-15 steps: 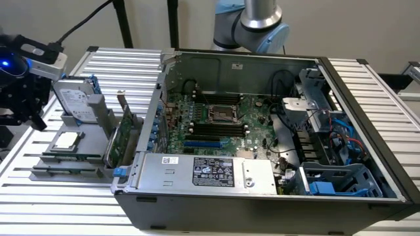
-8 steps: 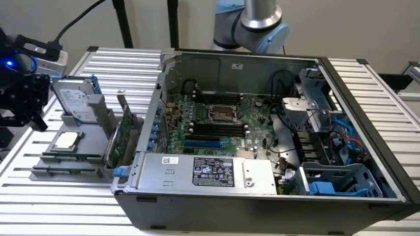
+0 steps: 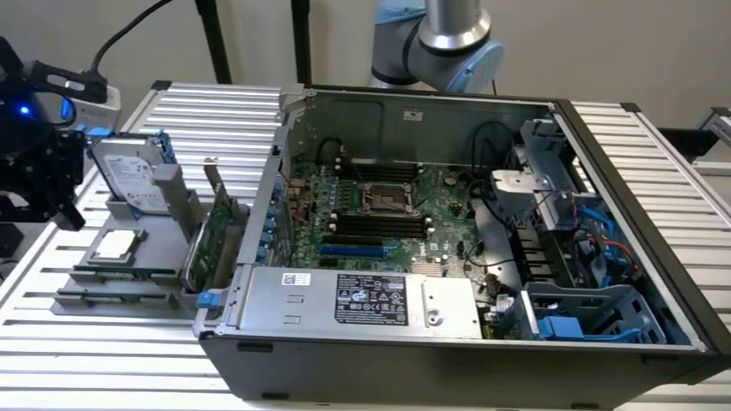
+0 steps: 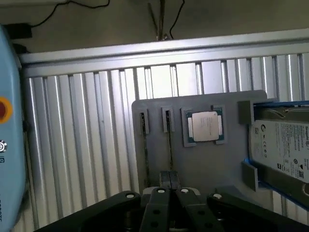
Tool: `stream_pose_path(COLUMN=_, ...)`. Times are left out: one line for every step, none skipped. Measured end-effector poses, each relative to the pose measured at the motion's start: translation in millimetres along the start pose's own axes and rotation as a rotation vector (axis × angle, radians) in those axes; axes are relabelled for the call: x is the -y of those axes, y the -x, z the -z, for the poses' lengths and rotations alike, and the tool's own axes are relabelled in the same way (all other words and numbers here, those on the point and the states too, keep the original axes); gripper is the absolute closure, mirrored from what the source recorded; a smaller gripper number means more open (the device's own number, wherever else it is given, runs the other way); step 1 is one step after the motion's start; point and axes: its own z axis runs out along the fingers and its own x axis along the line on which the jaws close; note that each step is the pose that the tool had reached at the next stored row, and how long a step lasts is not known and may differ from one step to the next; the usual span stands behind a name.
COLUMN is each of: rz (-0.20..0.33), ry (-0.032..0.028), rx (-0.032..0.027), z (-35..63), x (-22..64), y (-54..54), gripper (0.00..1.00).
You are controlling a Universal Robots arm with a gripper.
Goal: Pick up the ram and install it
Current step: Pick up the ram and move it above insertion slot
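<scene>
Closest to us, the gripper (image 4: 169, 175) hangs closed over the ram (image 4: 170, 145) in its holder (image 4: 203, 164). We fear that closed fingers (image 4: 164, 181) would strike the ram's edge and not grasp it.

We look down on the open case (image 3: 457, 360) from high on its near side, set well back and facing across the table (image 3: 651, 163). From the wrist we look straight down past the gripper (image 4: 169, 176), close over the holder (image 4: 203, 164). Both views share that holder, its CPU (image 3: 118, 245) and drive (image 3: 123, 175), at the exterior view's left.
</scene>
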Motion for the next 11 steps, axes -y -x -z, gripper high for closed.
stream_pose_path(rz=0.009, ry=-0.0001, rx=-0.0001, z=-0.4, x=0.9, y=0.1, gripper=1.00)
stream_pose_path(rz=0.017, ry=0.0000, rx=-0.0004, z=-0.7, x=2.0, y=0.2, gripper=1.00)
stream_pose_path(rz=0.023, ry=0.0000, rx=-0.0006, z=-1.1, x=3.8, y=0.4, gripper=1.00)
stream_pose_path(rz=0.027, ry=0.0001, rx=-0.0007, z=-1.5, x=6.5, y=0.6, gripper=1.00)
stream_pose_path(rz=0.030, ry=0.0001, rx=-0.0008, z=-1.9, x=9.7, y=0.9, gripper=1.00)
stream_pose_path(rz=0.032, ry=0.0000, rx=-0.0009, z=-2.4, x=13.1, y=1.2, gripper=1.00)
stream_pose_path(rz=0.034, ry=0.0000, rx=-0.0008, z=-3.1, x=15.6, y=1.3, gripper=1.00)
stream_pose_path(rz=0.035, ry=-0.0001, rx=-0.0007, z=-4.2, x=16.6, y=1.3, gripper=1.00)
stream_pose_path(rz=0.036, ry=-0.0001, rx=-0.0008, z=-5.7, x=16.9, y=1.0, gripper=1.00)
stream_pose_path(rz=0.037, ry=0.0001, rx=-0.0009, z=-7.2, x=17.0, y=0.3, gripper=1.00)
stream_pose_path(rz=0.037, ry=0.0002, rx=-0.0011, z=-8.8, x=17.1, y=-0.7, gripper=1.00)
